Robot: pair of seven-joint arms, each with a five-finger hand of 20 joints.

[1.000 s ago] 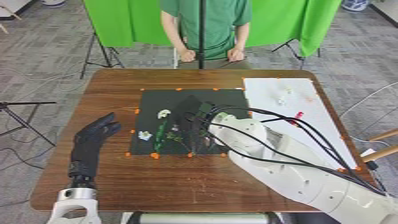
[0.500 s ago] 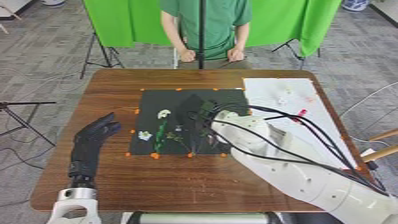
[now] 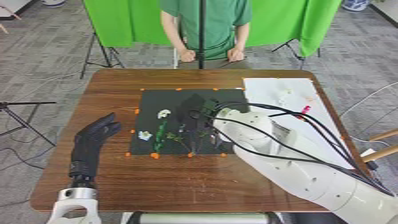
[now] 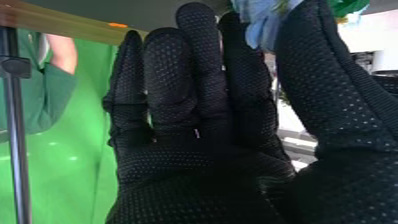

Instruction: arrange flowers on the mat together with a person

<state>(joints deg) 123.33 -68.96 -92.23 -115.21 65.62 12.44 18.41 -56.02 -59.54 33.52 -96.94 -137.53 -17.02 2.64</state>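
In the head view my left hand (image 3: 94,134) rests open at the left of the dark mat (image 3: 167,96). My right hand (image 3: 201,116), dark against the mat, is over its middle. In the right wrist view the glove of my right hand (image 4: 200,150) has nearly straight fingers, and blue petals of a flower (image 4: 258,27) are pinched between fingers and thumb, partly hidden by the thumb. On the mat's left side lie a white flower (image 3: 163,114), a green stem (image 3: 160,137) and a small pale flower (image 3: 145,135).
White paper (image 3: 266,86) lies on the right, with pale flowers (image 3: 284,95) on it. A pink-red item (image 3: 306,109) shows beside the right arm's cables. The brown table (image 3: 111,95) surrounds the mat. A person is beyond the far edge, hands (image 3: 187,55) off the mat.
The right forearm has shifted slightly right and toward the near edge, while its hand stays over the mat. The pink-red item shows a little farther up. My left hand is unmoved.
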